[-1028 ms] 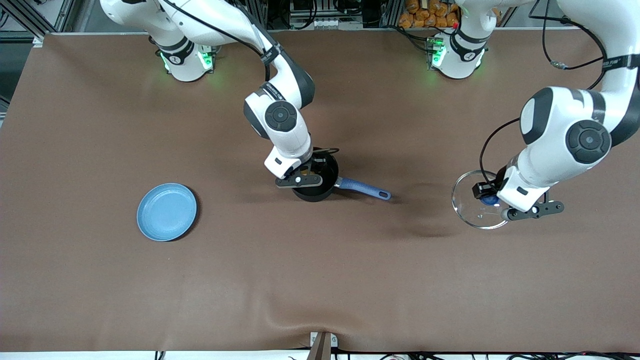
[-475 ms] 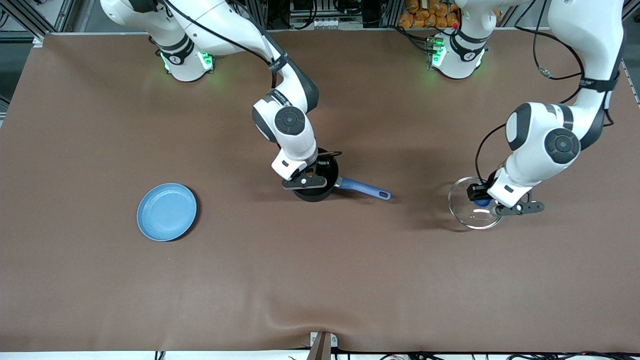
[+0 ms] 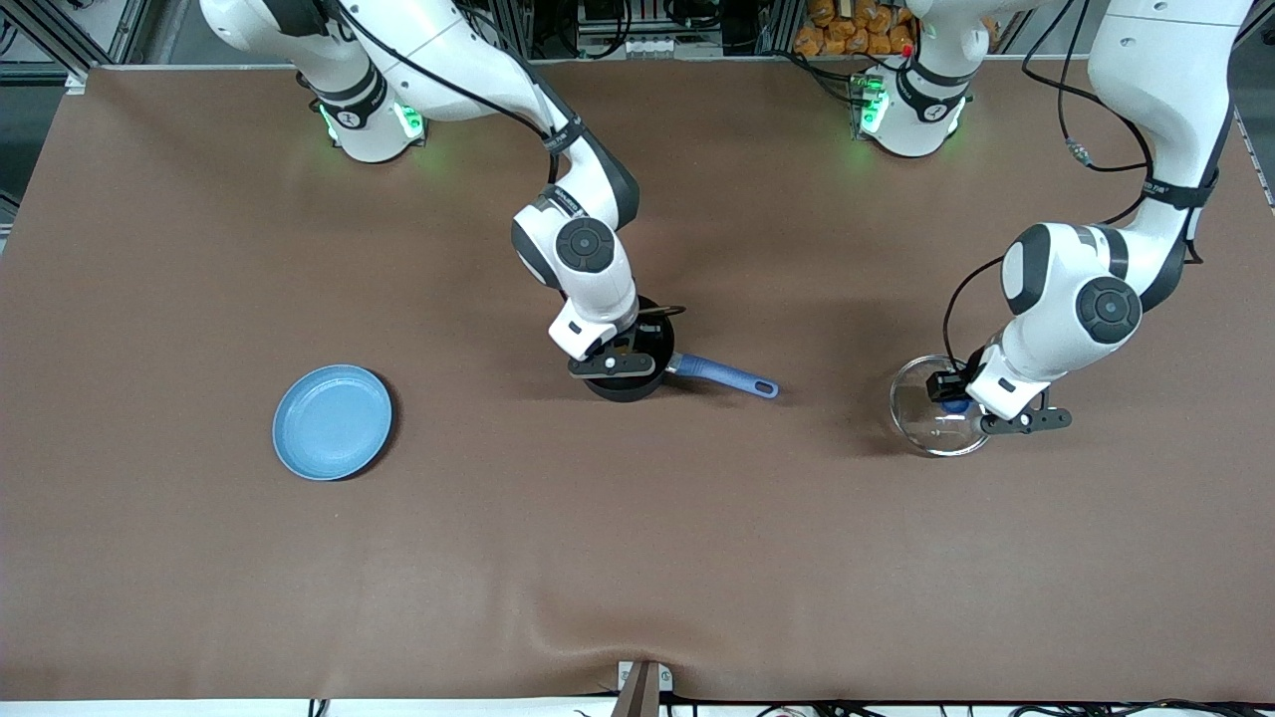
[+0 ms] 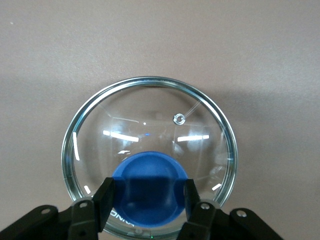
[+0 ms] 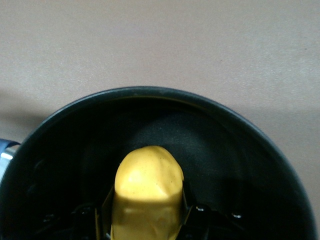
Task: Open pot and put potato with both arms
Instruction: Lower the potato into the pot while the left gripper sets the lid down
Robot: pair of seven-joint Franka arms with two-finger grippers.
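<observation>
From the front view the right gripper (image 3: 618, 351) sits low in the mouth of the pot (image 3: 637, 383), and the arm's wrist hides what it carries; only the right wrist view shows it — the potato (image 5: 146, 192), yellow and smooth, clamped between the two fingers (image 5: 104, 212) inside the black pot's rim, its long axis running out lengthwise from the jaws with the rounded tip over the pot's dark floor. The pot stands near the middle of the table (image 3: 637, 558), its blue handle (image 3: 725, 376) pointing toward the left arm's end and slightly toward the front camera. A light-blue plate (image 3: 333, 421) lies well apart, toward the right arm's end. The left gripper (image 3: 958, 400) is at the glass lid (image 3: 921, 423) near the left arm's end; the left wrist view makes the grip plain — fingers closed on either side of the lid's blue knob (image 4: 149, 186), the clear dome and metal rim seen from above against the brown cloth.
</observation>
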